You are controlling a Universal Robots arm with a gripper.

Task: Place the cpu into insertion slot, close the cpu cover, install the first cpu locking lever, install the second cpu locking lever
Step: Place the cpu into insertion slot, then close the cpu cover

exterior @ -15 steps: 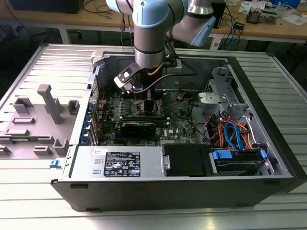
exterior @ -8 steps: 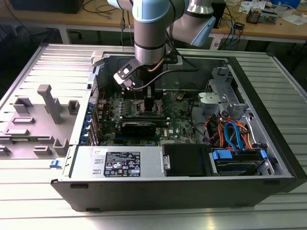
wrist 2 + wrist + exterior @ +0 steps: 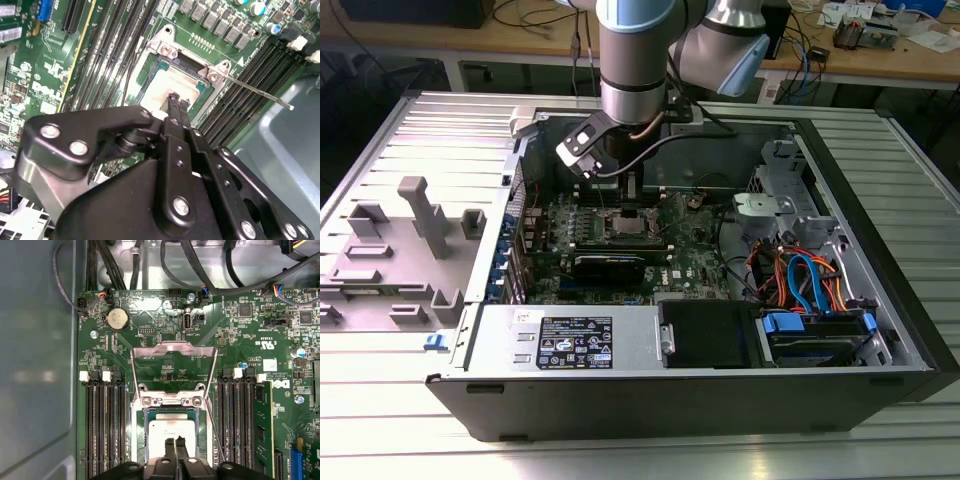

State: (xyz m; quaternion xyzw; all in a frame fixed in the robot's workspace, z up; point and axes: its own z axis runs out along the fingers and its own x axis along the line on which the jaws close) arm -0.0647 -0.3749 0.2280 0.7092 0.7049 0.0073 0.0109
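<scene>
Cpu (image 3: 167, 427) seated in insertion slot (image 3: 141, 435); cpu cover (image 3: 172, 347) folded open. We log gripper (image 3: 175, 440) over it, jaws nearly closed (gripping nothing), at 12 o'clock of black module (image 3: 608, 266) in the exterior view.

Square cpu (image 3: 171, 429) showing a dull silver-grey metal top; thin cpu cover (image 3: 172, 345) gleams, bare silvery metal; green circuit board (image 3: 240, 356) glossy; gripper (image 3: 175, 441) matt black.

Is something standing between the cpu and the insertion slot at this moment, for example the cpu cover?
Nothing visible does. In the first wrist view the cpu cover is swung open, away from the insertion slot, and the cpu already lies inside the slot's rim, right under the gripper.
</scene>
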